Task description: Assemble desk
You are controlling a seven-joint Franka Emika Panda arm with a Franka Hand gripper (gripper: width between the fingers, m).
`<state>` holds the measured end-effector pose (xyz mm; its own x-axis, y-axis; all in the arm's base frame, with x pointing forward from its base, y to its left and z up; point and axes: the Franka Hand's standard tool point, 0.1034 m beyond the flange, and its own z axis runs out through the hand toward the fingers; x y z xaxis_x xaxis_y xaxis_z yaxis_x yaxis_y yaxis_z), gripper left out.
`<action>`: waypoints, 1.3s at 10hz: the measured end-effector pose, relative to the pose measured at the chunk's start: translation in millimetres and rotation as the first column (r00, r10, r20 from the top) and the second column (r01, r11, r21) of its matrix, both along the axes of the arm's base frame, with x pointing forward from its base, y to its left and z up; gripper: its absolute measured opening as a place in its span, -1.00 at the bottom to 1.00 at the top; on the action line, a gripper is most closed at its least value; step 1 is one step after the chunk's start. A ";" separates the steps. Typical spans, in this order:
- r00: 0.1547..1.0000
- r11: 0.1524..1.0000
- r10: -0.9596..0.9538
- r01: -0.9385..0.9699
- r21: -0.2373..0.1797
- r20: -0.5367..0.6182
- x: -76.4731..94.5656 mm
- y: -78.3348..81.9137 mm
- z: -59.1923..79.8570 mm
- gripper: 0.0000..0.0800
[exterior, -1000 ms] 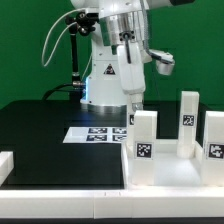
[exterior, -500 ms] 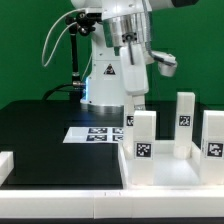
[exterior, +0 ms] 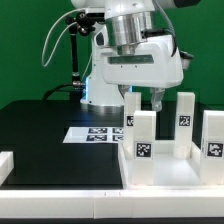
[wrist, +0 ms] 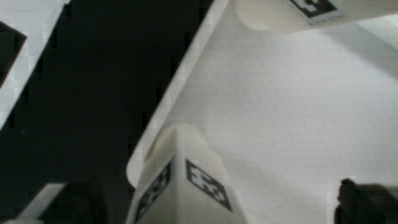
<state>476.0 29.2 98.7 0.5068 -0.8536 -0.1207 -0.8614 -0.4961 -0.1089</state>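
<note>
The white desk panel (exterior: 165, 176) lies at the exterior view's lower right, and several white legs with black-and-white tags stand upright on it: a near leg (exterior: 144, 137), one behind it (exterior: 128, 119), and two more (exterior: 186, 120) (exterior: 213, 136). My gripper (exterior: 143, 103) hangs open just above the near and rear legs, a finger on each side. In the wrist view the panel (wrist: 285, 110) fills the middle and right of the picture. One tagged leg top (wrist: 187, 185) sits between my dark fingertips (wrist: 71, 203), closer to one of them, with the gripper (wrist: 222, 202) open and holding nothing. Another leg (wrist: 294, 10) shows at the far edge.
The marker board (exterior: 95, 133) lies on the black table (exterior: 50, 140) to the left of the panel in the exterior view. A small white block (exterior: 5, 165) sits at the lower left edge. The arm's base and cables stand behind.
The gripper has turned about its vertical axis, so its broad face now faces the camera with both fingers showing apart. It stays above the left legs.
</note>
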 end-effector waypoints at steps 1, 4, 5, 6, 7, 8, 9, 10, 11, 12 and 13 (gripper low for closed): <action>0.995 0.995 0.102 -0.102 -0.006 0.016 0.1 -0.8 0.1 0.62; 0.826 0.823 0.562 -0.556 -0.116 0.031 6.8 -19.0 12.5 0.62; 0.836 0.833 0.548 -0.542 -0.112 0.028 5.7 -19.4 10.7 0.62; 0.841 0.838 0.540 -0.534 -0.112 0.027 5.7 -19.4 10.6 0.59; 0.866 0.862 0.500 -0.495 -0.108 0.026 5.6 -19.0 10.4 0.59; 0.910 0.906 0.415 -0.411 -0.101 0.021 5.4 -18.4 9.9 0.17; 0.936 0.933 0.351 -0.347 -0.097 0.017 5.3 -18.5 9.6 -0.28; 0.960 0.956 0.281 -0.279 -0.094 0.011 5.2 -18.6 9.1 -0.28; 0.982 0.978 0.187 -0.187 -0.088 -0.002 5.9 -18.5 8.9 -0.28; 1.000 0.997 0.017 -0.019 -0.080 -0.022 6.1 -19.4 9.1 -0.28; 0.994 0.992 -0.103 0.100 -0.079 -0.031 6.3 -19.9 9.2 -0.28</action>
<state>482.3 9.2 107.9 0.4138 -0.9078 -0.0684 -0.9103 -0.4118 -0.0421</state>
